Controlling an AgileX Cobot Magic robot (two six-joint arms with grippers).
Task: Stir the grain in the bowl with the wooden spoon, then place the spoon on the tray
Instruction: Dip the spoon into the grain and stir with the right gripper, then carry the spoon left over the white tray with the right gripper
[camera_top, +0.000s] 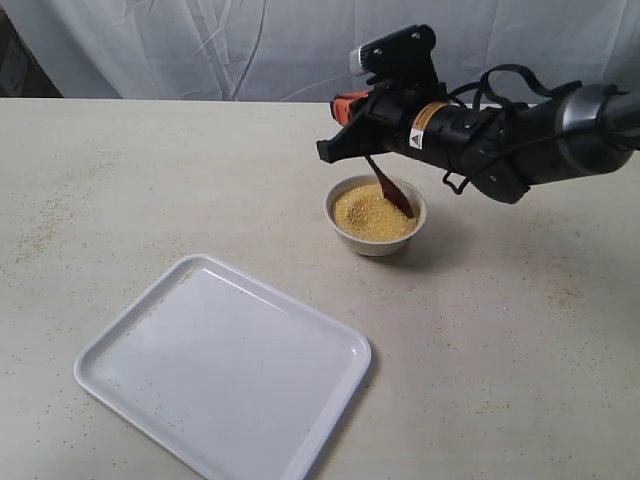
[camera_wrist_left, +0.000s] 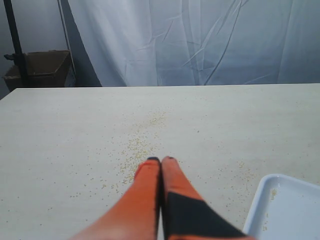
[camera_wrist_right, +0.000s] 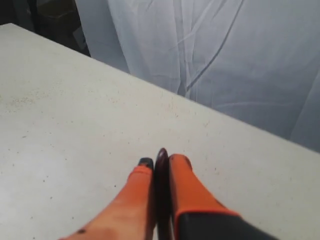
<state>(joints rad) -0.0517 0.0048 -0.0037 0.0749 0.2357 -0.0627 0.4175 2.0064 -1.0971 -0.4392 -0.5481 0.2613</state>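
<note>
Tray (camera_top: 220, 370) front; R end effector (camera_wrist_right: 161, 161), level, grips spoon (camera_top: 390, 190).

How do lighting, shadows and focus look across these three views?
Exterior view: even, diffuse light; bowl and tray cast only soft shadows to their right, no harsh glare. Left wrist view: table sharp, left end effector slightly soft up close. Right wrist view: softer overall, right end effector and wooden spoon handle blurred.

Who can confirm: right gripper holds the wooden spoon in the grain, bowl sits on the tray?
Wrong on the bowl: exterior view shows it on the table, apart from the tray. The right gripper does hold the wooden spoon, tip in the grain.
</note>
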